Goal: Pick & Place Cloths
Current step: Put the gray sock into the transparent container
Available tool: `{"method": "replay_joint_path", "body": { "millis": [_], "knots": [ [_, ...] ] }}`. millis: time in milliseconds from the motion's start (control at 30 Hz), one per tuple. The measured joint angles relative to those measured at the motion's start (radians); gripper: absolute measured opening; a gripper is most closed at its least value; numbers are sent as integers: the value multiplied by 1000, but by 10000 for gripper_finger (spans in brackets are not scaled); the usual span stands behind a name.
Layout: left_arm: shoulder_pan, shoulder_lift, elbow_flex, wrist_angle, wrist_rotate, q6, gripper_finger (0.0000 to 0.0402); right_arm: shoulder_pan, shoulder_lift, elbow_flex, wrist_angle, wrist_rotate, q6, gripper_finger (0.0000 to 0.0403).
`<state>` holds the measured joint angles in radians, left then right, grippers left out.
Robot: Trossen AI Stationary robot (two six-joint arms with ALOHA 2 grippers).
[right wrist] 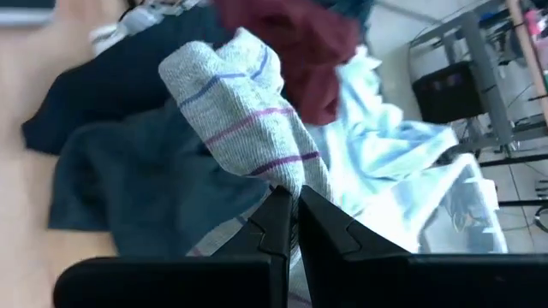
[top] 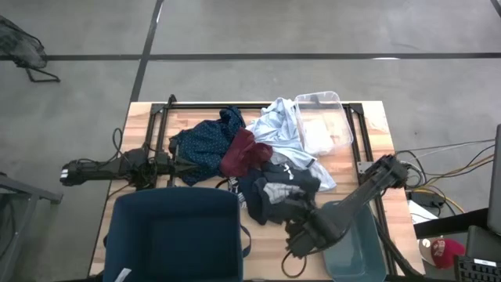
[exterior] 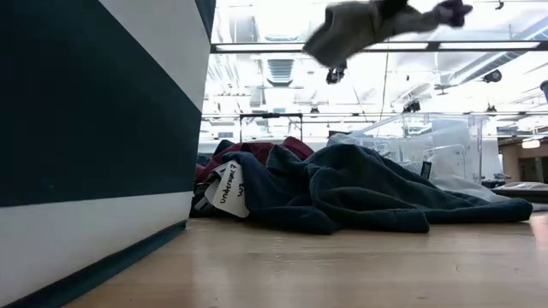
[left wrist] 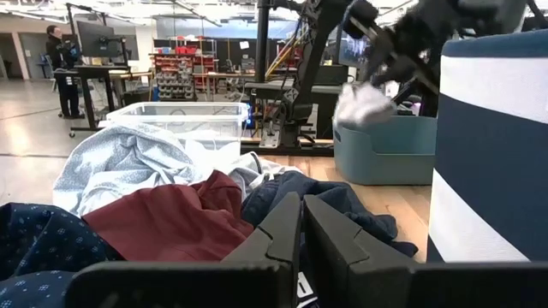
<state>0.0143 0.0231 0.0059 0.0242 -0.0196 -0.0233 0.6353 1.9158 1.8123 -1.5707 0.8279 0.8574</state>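
Observation:
The cloths lie in a pile mid-table: navy dotted shirt (top: 205, 145), maroon piece (top: 241, 153), pale blue-white shirt (top: 278, 129) and a dark garment (top: 262, 197) at the near side. A grey-white striped sock (right wrist: 240, 103) is up in the air above the dark garment, in my right gripper (right wrist: 295, 201), which is shut on it; the low view shows the sock (exterior: 351, 30) high over the pile. My left gripper (left wrist: 301, 214) is shut and waits raised at the pile's left side (top: 184, 166), by the navy shirt. My right gripper pinches one end of the striped sock (right wrist: 287, 175) between its two fingers. The sock is lifted clear of the pile and reaches forward past the fingertips, bunched and slack, its free end (right wrist: 193, 64) drooping a little.
A tall dark blue fabric bin with a white band (top: 172, 235) stands at the near left. A teal tub (top: 356, 243) sits under the right arm at the near right. A clear plastic box (top: 321, 121) stands at the far right. People and workbenches show beyond the table.

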Motion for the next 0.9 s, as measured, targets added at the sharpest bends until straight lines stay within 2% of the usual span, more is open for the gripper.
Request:
{"method": "replay_joint_path", "body": {
  "millis": [300,467,667,900],
  "knots": [
    [0,0,0,0,0,0,23,-18,-266,-167,0,201,104,13],
    [0,0,0,0,0,0,23,-70,-416,-268,1,290,188,13],
    [0,0,0,0,0,0,23,-185,-570,-378,4,375,236,13],
    [0,0,0,0,0,0,23,-385,-685,-462,7,380,235,13]
  ]
}}
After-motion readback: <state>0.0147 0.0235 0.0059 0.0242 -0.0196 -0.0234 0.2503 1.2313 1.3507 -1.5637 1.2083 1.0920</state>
